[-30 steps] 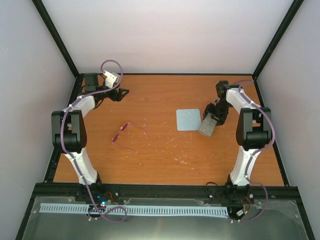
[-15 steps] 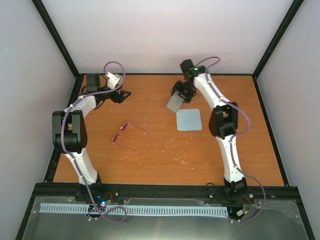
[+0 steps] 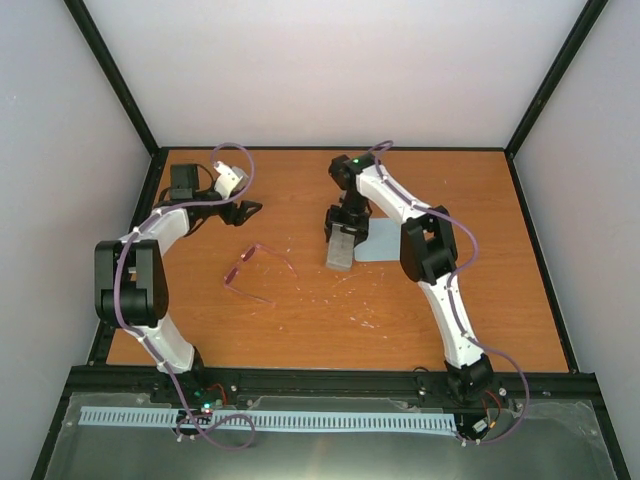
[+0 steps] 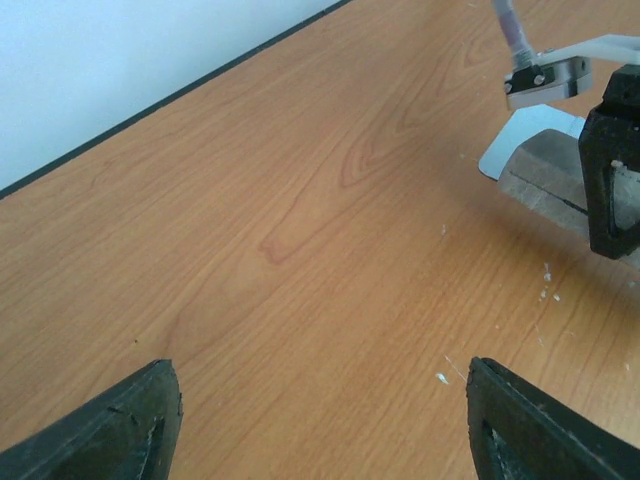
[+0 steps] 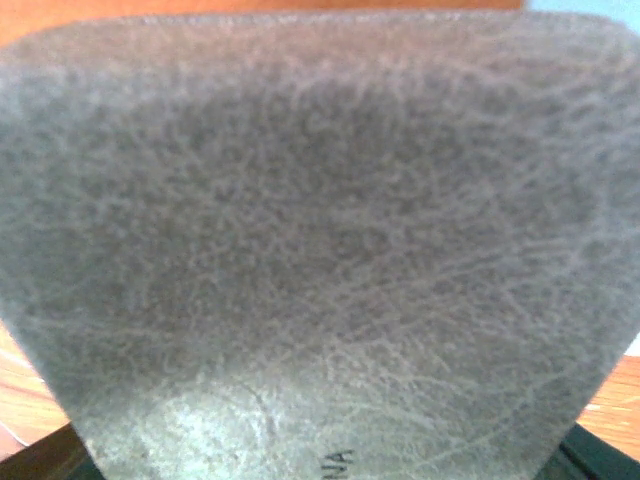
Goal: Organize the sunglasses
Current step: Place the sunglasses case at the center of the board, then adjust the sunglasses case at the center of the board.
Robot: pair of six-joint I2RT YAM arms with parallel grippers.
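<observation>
The pink-red sunglasses (image 3: pixel 252 272) lie open on the wooden table, left of centre. My right gripper (image 3: pixel 345 228) is shut on the grey case (image 3: pixel 341 249), which hangs just right of the sunglasses; the case (image 5: pixel 320 250) fills the right wrist view and hides the fingers. My left gripper (image 3: pixel 250 209) is open and empty at the back left, above bare wood; its dark fingertips (image 4: pixel 130 425) stand wide apart. The case also shows in the left wrist view (image 4: pixel 545 180).
A light blue-grey cloth (image 3: pixel 385 240) lies flat just right of the case, partly under the right arm; its corner shows in the left wrist view (image 4: pixel 515 145). White specks dot the wood near the centre (image 3: pixel 365 318). Black frame rails edge the table.
My right arm swung from the right side across the back to the middle, bringing the case beside the sunglasses. My left gripper shifted slightly forward.
</observation>
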